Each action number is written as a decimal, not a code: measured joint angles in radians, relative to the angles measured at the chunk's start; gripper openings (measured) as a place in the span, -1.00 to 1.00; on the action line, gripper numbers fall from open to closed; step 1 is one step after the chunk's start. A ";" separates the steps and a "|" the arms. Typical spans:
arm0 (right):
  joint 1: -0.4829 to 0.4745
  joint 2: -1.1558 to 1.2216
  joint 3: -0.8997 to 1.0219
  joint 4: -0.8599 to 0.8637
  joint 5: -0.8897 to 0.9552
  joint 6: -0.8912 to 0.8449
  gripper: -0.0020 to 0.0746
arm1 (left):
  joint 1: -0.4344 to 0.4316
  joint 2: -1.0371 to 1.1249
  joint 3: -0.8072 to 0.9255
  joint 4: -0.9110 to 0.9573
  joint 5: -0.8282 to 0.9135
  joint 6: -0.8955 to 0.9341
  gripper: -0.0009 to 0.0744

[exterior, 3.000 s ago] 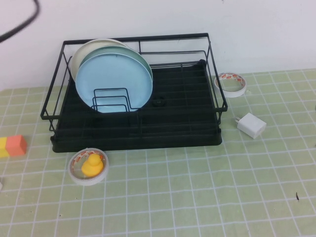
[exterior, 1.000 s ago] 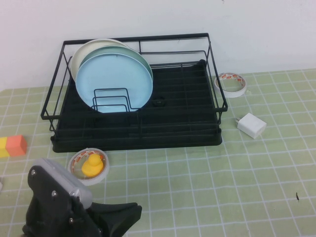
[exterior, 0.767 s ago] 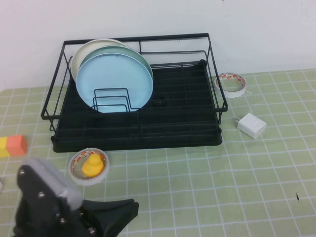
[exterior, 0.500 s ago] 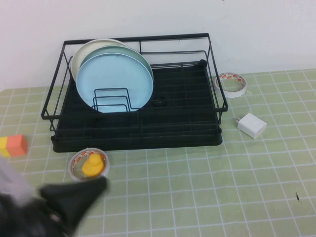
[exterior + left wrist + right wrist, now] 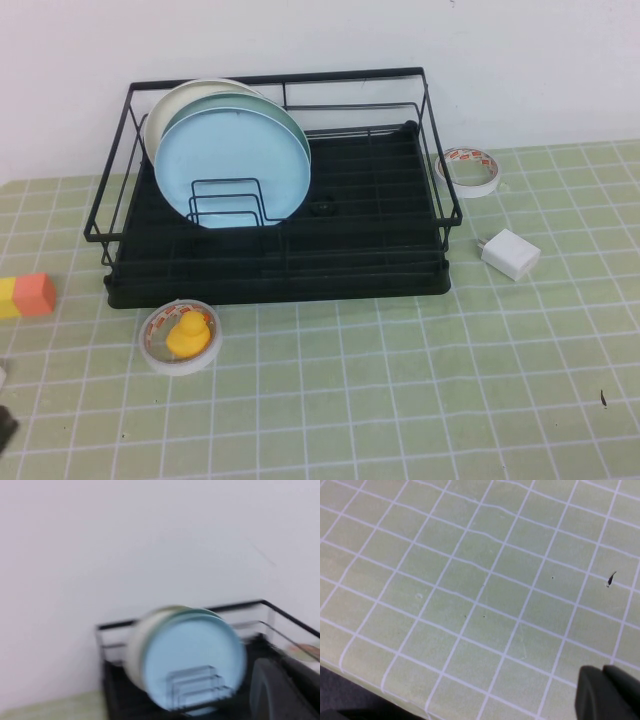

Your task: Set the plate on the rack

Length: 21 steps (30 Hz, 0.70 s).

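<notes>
Plate (image 5: pixel 233 168) already standing on edge in the left half of the rack (image 5: pixel 300 265), upper left of the high view, propped by the small wire holder (image 5: pixel 224 203) across its lower front so that it cannot roll or tip forward. Leans back on a mint plate (image 5: pixel 275 112), itself backed by a cream plate (image 5: pixel 170 103) against the rack's rear wire: stacked so, likely, to share one holder. Judged from this, task as good as finished.

Plate itself round, light sky-blue, matte plastic with a shallow raised rim, face turned toward the camera; also visible, blurred, at lower centre of the left wrist view (image 5: pixel 192 666).

Left gripper (image 5: pixel 5 430) only a dark sliver at the lower left edge of the high view, well apart from the rack, holding nothing visible; fully closed. Right gripper (image 5: pixel 609 694) seen only as a dark tip at the lower right corner of its wrist view, above bare green gridded mat (image 5: pixel 470 595); likewise fully closed, on nothing.

Around the rack: tape roll (image 5: pixel 180 337) with a yellow duck (image 5: pixel 186 333) inside, orange block (image 5: pixel 26 296), second roll (image 5: pixel 469 170), white charger (image 5: pixel 510 253).
</notes>
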 joint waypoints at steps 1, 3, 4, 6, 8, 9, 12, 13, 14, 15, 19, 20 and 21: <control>0.000 0.000 0.000 0.000 0.000 0.000 -0.95 | 0.033 -0.013 0.000 0.000 0.008 0.016 -0.98; 0.000 0.000 0.000 0.000 0.000 0.000 -0.95 | 0.090 -0.040 0.000 0.000 0.026 0.042 -0.98; 0.000 0.000 0.000 0.000 0.000 0.000 -0.95 | 0.121 -0.054 0.000 0.000 0.031 0.049 -0.98; 0.000 0.000 0.000 0.000 0.000 0.000 -0.95 | 0.176 -0.083 0.000 0.000 0.035 0.055 -0.98; 0.000 0.000 0.000 0.000 0.000 0.000 -0.95 | 0.225 -0.117 0.000 0.000 0.037 0.055 -0.98; 0.000 0.000 0.000 0.000 0.000 0.000 -0.95 | 0.242 -0.128 0.000 0.000 0.037 0.056 -0.98; 0.000 0.000 0.000 0.000 -0.001 0.000 -0.95 | 0.295 -0.192 0.002 0.000 0.037 0.061 -0.98; 0.000 0.000 0.000 0.000 -0.001 0.000 -0.95 | 0.309 -0.216 0.007 0.000 0.037 0.063 -0.98; 0.000 0.000 0.000 0.000 -0.001 0.000 -0.95 | 0.321 -0.241 0.014 0.000 0.032 0.066 -0.98; 0.000 0.000 0.000 0.000 -0.001 0.000 -0.95 | 0.325 -0.261 0.023 0.000 0.029 0.068 -0.98; 0.000 0.000 0.000 0.000 -0.001 0.000 -0.95 | 0.332 -0.365 0.096 -0.006 0.006 0.072 -0.98; 0.000 0.000 0.000 0.000 -0.001 0.000 -0.95 | 0.332 -0.386 0.122 -0.013 -0.001 0.072 -0.98; 0.000 0.000 0.000 0.000 -0.001 0.000 -0.95 | 0.332 -0.411 0.143 -0.018 -0.009 0.072 -0.98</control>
